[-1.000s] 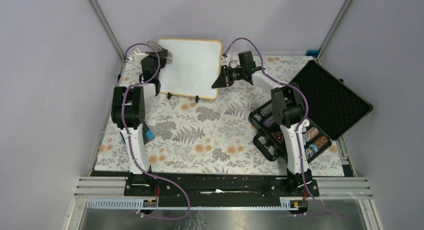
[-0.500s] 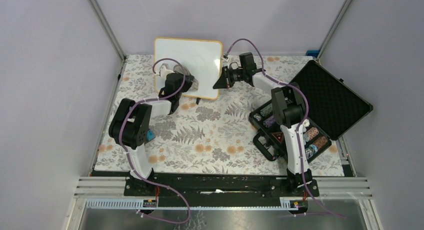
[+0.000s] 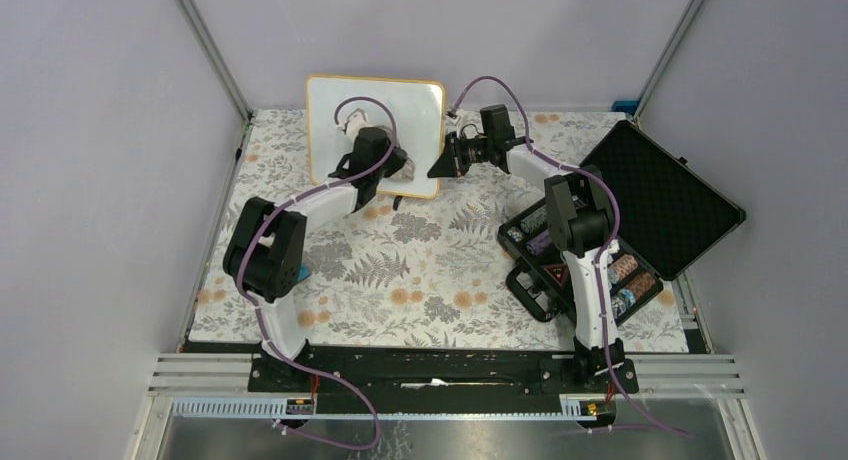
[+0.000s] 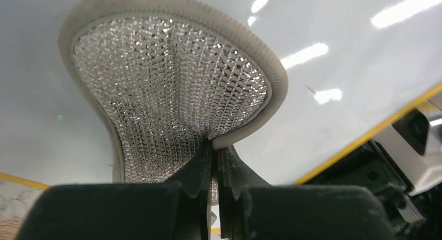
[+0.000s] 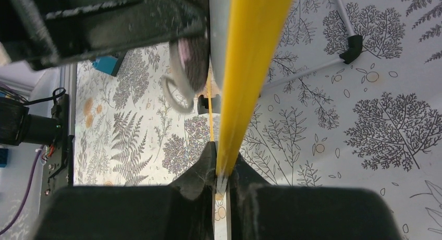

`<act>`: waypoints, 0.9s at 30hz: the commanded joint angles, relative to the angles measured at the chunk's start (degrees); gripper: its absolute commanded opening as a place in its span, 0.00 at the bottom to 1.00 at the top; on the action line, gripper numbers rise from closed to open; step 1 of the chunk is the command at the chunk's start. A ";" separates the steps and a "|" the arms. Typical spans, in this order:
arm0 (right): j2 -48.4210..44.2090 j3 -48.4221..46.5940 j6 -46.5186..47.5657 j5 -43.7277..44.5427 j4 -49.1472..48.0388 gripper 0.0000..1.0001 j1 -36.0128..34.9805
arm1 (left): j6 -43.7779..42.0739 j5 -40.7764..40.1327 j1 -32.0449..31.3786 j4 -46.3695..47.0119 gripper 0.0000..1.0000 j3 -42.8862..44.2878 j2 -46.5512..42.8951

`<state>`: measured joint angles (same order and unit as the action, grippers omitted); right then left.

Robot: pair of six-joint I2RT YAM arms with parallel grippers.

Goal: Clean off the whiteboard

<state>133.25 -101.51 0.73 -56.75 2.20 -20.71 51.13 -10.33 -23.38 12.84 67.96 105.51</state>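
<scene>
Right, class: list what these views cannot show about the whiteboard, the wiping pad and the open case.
- Top view: the left arm hides the whiteboard at its lower middle; any writing there cannot be judged.
- Left wrist view: the mesh pad in the left gripper covers the board beneath it.
- Right wrist view: the board is edge-on in the right gripper; its face is unseen.
- Top view: the case contents are too small, partly behind the right arm.

**Whiteboard** (image 4: 344,88): smooth, glossy white face that mirrors the overhead lights as bright streaks. Its frame (image 5: 251,68) is smooth, yellow and plastic-looking.
**Wiping pad** (image 4: 172,94): glittering silver mesh with a rough weave, bound in a matt grey cloth rim.
**Left gripper** (image 4: 215,148) and **right gripper** (image 5: 223,162): matt black plastic.
**Table cover** (image 3: 400,270): matt cloth printed with ferns.
**Case** (image 3: 665,190), right edge of the worktop: lid lined with matt black foam.
</scene>
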 commanded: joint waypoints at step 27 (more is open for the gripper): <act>0.91 5.98 0.60 -8.72 1.41 0.05 -1.65 | -12.45 2.41 -3.95 -27.89 0.00 -5.85 -42.97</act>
<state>133.25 -99.44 3.18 -59.92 -3.77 -21.56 39.70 -7.77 -27.29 -11.18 63.81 64.47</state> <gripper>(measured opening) 0.083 0.036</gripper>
